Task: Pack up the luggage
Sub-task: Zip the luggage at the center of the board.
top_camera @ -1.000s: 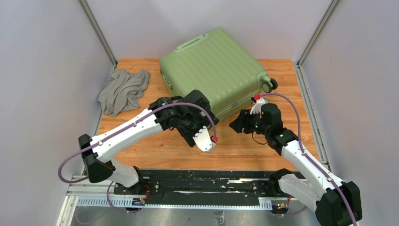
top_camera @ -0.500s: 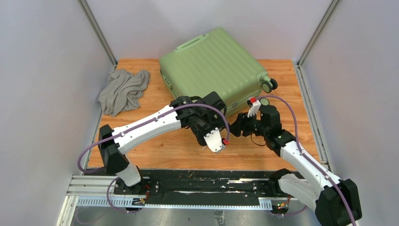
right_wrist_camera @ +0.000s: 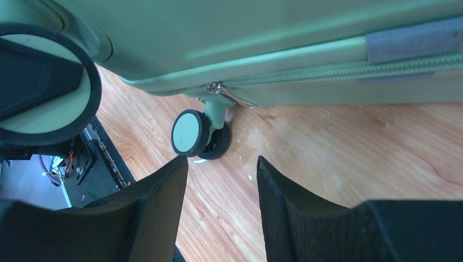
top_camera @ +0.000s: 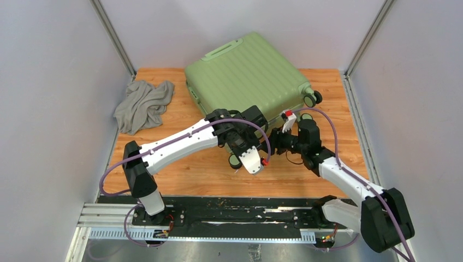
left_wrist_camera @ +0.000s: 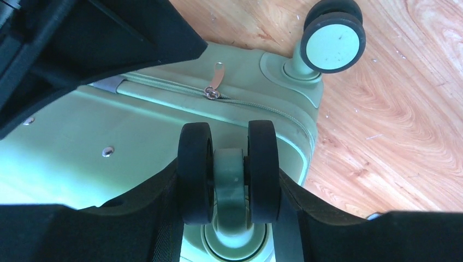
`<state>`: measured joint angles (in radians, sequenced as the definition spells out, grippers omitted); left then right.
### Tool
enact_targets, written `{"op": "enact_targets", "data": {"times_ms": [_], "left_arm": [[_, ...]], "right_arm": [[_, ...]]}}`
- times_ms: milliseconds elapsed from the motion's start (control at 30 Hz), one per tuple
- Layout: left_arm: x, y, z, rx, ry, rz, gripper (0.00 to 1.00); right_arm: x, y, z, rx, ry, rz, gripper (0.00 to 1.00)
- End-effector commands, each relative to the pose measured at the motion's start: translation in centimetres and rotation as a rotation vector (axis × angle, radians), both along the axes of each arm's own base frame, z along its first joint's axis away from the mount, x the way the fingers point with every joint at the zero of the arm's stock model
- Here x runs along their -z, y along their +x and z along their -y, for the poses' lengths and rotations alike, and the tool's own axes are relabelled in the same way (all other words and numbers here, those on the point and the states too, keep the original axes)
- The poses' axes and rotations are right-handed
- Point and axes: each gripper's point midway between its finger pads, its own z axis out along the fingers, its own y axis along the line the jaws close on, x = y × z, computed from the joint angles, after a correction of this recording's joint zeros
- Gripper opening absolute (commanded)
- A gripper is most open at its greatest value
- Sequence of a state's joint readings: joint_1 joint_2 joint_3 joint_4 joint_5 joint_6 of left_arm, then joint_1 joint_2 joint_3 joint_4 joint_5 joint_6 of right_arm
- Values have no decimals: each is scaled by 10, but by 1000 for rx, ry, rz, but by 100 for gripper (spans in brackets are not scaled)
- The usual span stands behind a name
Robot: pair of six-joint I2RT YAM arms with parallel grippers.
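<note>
The cloth [top_camera: 143, 105] lies left of the luggage [top_camera: 245, 76].

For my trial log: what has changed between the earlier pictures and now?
The left gripper swung right to the luggage's near corner and closed on a wheel. The right gripper, open, edged closer to the luggage. The luggage and the grey cloth stayed put.

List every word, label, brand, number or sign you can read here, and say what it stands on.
None: no readable text in any view.
The luggage, its wheel and its zipper pull show no brand or print.
The grey cloth and the table show no marks.
</note>
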<state>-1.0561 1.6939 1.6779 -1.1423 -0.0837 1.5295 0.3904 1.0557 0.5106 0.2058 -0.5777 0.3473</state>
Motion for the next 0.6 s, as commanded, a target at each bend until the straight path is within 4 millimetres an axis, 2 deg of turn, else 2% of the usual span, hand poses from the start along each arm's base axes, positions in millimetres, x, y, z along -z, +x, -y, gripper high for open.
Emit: {"op": "enact_targets", "data": {"times_ms": [0,67,133,233,567], "left_arm": [[-38,10,14,48,-60,134,27],[-42,8,10,62,-51,156,16],[-47,5,9,70,-51,174,1],[-56,5,7,78,-53,207,0],[-88,8,11,110,-70,300,0]], "right_arm": [[-3,10,-11,-46,39,32,53],[4,14,-15,-58,28,18,53],[10,18,-19,-64,13,14,53],[16,26,-22,-59,-2,20,53],[6,43,-32,-35,44,125,59]]}}
